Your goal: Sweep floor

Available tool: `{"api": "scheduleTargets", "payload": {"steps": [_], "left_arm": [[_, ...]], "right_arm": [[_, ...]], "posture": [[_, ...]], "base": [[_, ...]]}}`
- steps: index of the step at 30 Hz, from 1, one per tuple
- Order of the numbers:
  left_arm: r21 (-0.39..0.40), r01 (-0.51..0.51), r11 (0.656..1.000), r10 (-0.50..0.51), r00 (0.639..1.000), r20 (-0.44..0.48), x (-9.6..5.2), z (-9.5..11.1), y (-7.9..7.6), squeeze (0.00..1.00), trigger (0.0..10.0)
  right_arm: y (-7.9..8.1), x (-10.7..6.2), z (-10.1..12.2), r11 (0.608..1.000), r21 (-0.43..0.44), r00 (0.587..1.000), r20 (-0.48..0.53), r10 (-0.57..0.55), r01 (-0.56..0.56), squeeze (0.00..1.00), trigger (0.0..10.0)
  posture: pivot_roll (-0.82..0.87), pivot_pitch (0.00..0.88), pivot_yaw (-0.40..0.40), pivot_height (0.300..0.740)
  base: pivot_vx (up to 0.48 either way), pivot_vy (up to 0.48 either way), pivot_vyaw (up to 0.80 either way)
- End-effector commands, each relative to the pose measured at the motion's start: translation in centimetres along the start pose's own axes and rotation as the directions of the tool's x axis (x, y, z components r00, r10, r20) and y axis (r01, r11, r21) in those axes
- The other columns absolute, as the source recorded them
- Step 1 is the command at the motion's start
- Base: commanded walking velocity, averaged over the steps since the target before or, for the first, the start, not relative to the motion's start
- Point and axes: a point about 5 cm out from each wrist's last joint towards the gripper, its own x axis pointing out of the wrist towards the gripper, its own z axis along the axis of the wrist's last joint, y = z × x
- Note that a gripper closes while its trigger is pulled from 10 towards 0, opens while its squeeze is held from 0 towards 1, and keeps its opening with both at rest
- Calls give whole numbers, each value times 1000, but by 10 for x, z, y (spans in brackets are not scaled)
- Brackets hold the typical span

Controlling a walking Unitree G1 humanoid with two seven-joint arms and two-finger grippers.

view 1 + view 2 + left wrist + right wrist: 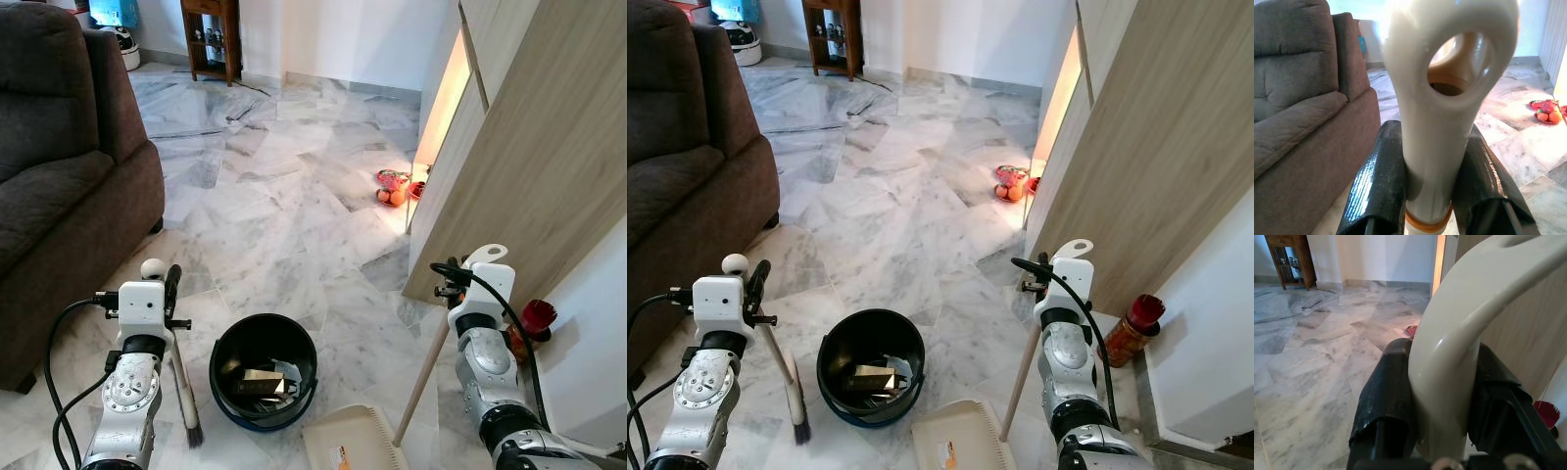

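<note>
**Broom and dustpan gripped, litter in bucket**

The left gripper [1425, 186] is clamped on the cream long-handled broom [182, 377] handle, bristles on the marble floor [294, 196] beside the black bucket [264, 370]. The right gripper [1442, 396] is closed around the long-handled dustpan [353, 441]. Keep the pan's lip flat and sweep in short strokes toward it; the oranges and red dishes [394, 186] near the cabinet [529, 147] lie close together.

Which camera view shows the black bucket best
The right eye view shows the black bucket best: the whole rim and the items inside, between broom and dustpan. The left eye view shows it nearly as well.
</note>
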Motion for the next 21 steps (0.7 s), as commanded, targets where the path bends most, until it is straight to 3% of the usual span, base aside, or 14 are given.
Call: {"api": "scheduleTargets", "payload": {"steps": [1,21], "left_arm": [[11,7,1000,-8,998,60,6,11,0,0,10000],[6,-12,1000,12,998,58,6,11,1,0,10000]], "right_arm": [[-4,3,6,1000,-3,999,31,-10,10,0,10000],[-3,6,10,1000,-6,999,37,-3,3,0,10000]], "posture": [[90,0,-55,740],[87,0,-67,740]], "base": [[0,0,0],[0,0,0]]}}
